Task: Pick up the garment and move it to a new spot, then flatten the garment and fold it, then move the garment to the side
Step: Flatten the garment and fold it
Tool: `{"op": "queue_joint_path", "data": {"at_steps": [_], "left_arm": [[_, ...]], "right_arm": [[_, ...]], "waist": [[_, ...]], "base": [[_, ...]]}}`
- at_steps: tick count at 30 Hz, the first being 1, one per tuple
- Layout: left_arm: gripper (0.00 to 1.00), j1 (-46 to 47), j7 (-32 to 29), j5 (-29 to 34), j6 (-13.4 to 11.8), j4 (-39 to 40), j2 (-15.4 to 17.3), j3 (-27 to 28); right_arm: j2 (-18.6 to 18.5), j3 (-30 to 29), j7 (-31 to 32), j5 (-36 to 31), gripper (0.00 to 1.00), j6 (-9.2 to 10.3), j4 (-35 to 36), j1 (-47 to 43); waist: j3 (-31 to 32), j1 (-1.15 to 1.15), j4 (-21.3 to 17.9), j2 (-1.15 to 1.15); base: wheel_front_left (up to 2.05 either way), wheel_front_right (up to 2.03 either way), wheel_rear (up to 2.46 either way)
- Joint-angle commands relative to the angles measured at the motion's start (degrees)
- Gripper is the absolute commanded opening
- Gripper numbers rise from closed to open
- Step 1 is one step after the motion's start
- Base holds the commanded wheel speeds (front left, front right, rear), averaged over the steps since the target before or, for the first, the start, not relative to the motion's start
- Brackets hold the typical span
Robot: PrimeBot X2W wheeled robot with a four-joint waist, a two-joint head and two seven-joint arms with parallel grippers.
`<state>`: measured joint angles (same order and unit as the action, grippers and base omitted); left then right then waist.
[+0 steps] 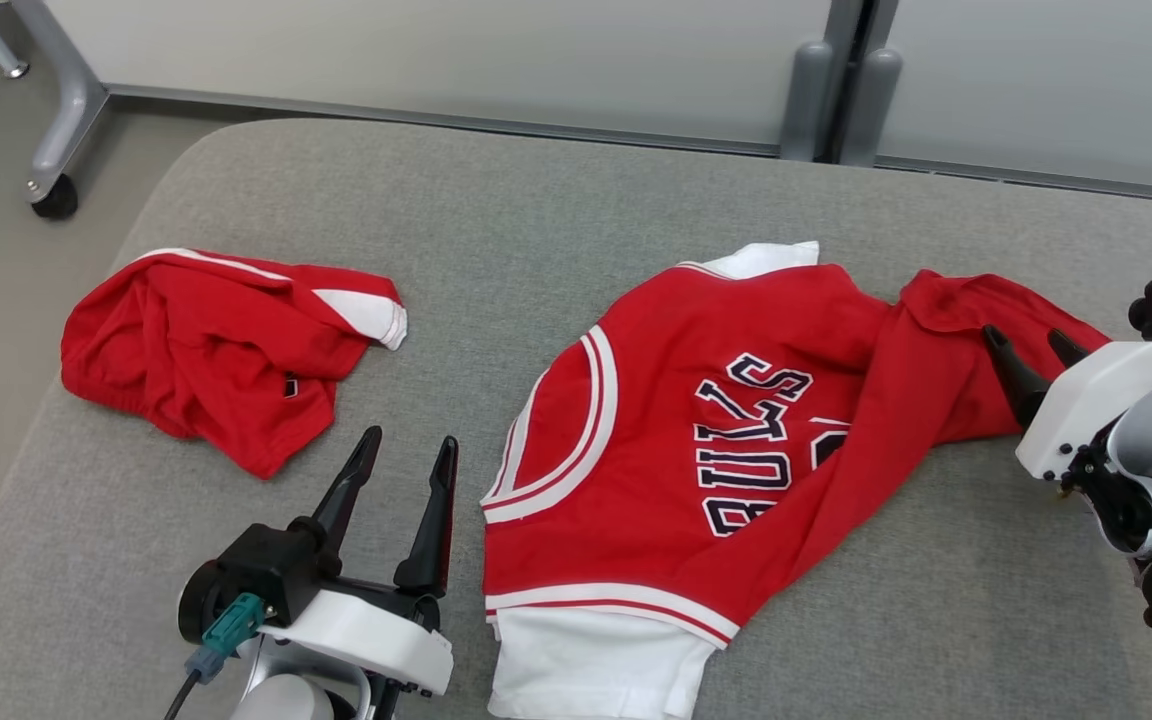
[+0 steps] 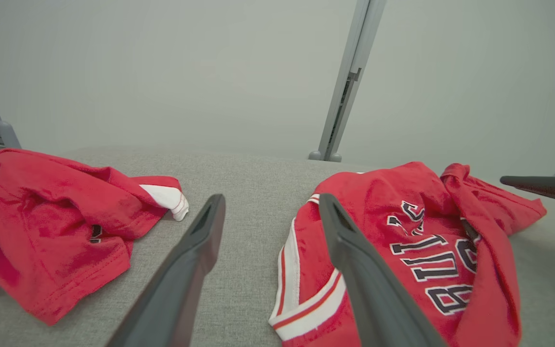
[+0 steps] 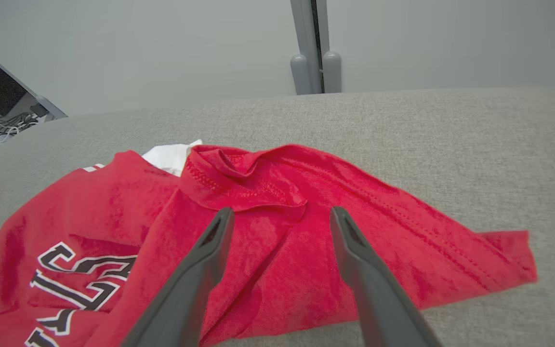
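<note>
The garment (image 1: pixel 656 340), a red jersey with white trim and dark "BULLS" lettering, lies rumpled on the grey padded table (image 1: pixel 536 200), right of centre. Its right part is folded over into a loose flap (image 3: pixel 268 183). My right gripper (image 1: pixel 1022 335) is open, its fingertips over that flap's right end; in the right wrist view its open fingers (image 3: pixel 282 211) straddle the red cloth, holding nothing. My left gripper (image 1: pixel 411 440) stands open and empty just left of the jersey's trimmed edge (image 2: pixel 287 260); the left wrist view shows its spread fingers (image 2: pixel 271 197) above bare table.
A second red garment (image 1: pixel 206 350) lies crumpled at the table's left, also in the left wrist view (image 2: pixel 41 207). Behind the table stand grey partition posts (image 1: pixel 841 100) and a wheeled frame leg (image 1: pixel 56 195). The table edge curves away at far left.
</note>
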<state>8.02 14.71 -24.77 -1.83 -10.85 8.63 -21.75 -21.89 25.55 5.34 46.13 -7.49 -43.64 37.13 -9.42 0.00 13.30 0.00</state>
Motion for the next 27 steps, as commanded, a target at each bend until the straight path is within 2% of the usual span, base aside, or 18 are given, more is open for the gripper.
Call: {"op": "queue_joint_path", "data": {"at_steps": [1,13,19,20,21,22,23,24,27], "left_arm": [[1.0,1.2,0.3,0.1,0.2,-0.2,0.3,0.2],[1.0,2.7,0.4,0.2,0.7,-1.0,-0.1,0.1],[1.0,3.3,0.4,0.3,0.9,-1.4,0.1,0.1],[1.0,3.3,0.4,0.3,0.9,-1.4,0.1,0.1],[1.0,3.3,0.5,0.3,0.9,-1.5,0.1,0.2],[1.0,3.4,0.5,0.3,0.9,-1.6,0.2,0.2],[1.0,3.4,0.5,0.4,0.9,-1.6,0.2,0.2],[1.0,3.3,0.5,0.4,0.9,-1.7,0.3,0.2],[1.0,3.1,0.4,0.4,0.9,-2.0,0.5,0.1]], "right_arm": [[-0.2,0.4,0.6,0.0,1.0,-0.01,-1.6,1.4],[-0.9,3.4,2.9,2.2,1.0,-0.01,-10.7,7.4],[-0.6,4.4,1.8,3.3,0.98,-0.01,-12.2,8.9],[-0.6,4.7,1.5,3.6,0.68,-0.01,-12.1,9.0],[-0.6,5.0,1.3,3.9,0.47,-0.01,-12.1,9.1],[-0.6,5.4,0.8,4.1,0.39,-0.01,-12.0,9.2],[-0.5,5.8,0.6,4.4,0.25,-0.01,-12.0,9.2],[-0.4,6.2,0.3,4.6,0.17,-0.01,-12.0,9.2],[-0.2,7.5,-0.7,5.2,0.03,-0.01,-11.6,8.8]], "waist": [[-1.3,0.0,1.7,0.0],[-4.0,0.0,4.7,0.0],[-4.9,0.0,4.9,0.0],[-5.0,0.0,4.9,0.0],[-5.0,0.0,4.9,0.0],[-5.0,0.0,4.8,0.0],[-4.9,0.0,4.7,0.0],[-4.8,0.0,4.5,0.0],[-4.1,0.0,3.9,0.0]], "base": [[0.0,0.0,0.0],[0.0,0.0,0.0],[0.0,0.0,0.0],[0.0,0.0,0.0],[0.0,0.0,0.0],[0.0,0.0,0.0],[0.0,0.0,0.0],[0.0,0.0,0.0],[0.0,0.0,0.0]]}}
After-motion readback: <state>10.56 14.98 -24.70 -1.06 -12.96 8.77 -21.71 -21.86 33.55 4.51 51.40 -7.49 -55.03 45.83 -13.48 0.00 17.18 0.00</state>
